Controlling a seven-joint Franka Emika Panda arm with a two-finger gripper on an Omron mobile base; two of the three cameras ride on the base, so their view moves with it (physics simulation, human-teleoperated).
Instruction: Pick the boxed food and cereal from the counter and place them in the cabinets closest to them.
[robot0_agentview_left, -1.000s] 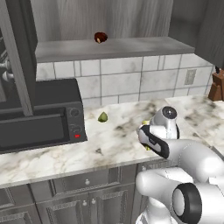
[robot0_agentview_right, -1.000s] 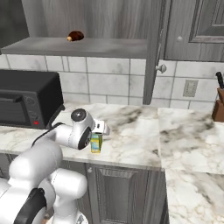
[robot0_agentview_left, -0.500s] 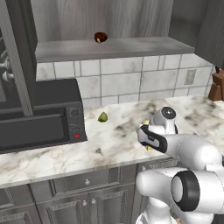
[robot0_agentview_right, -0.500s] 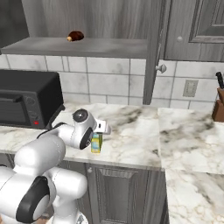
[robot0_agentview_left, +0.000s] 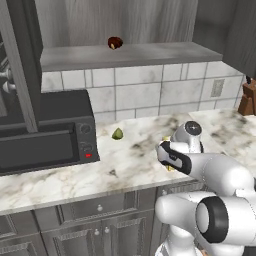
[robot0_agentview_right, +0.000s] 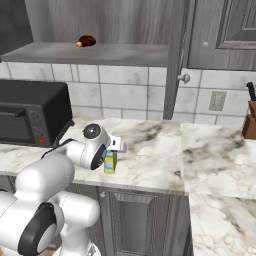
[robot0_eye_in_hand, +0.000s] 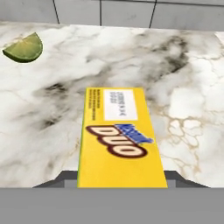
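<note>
The tool (robot0_agentview_right: 116, 152) was pinched on the cereal (robot0_agentview_right: 110, 162), which stood upright on the bench (robot0_agentview_right: 150, 150) beside a lime wedge (robot0_eye_in_hand: 24, 48); a shallow hold near its top could let it tip or slip during lifting

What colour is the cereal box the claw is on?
Yellow, with a white label and brown-blue lettering; the cereal box shows best in the hand view.

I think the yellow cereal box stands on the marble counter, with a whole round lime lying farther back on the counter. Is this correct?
Not quite. The lime is not whole: the hand view shows a cut wedge with a flat side. The rest holds: it lies on the counter farther back than the cereal box, which stands on the marble in the right base view.
</note>
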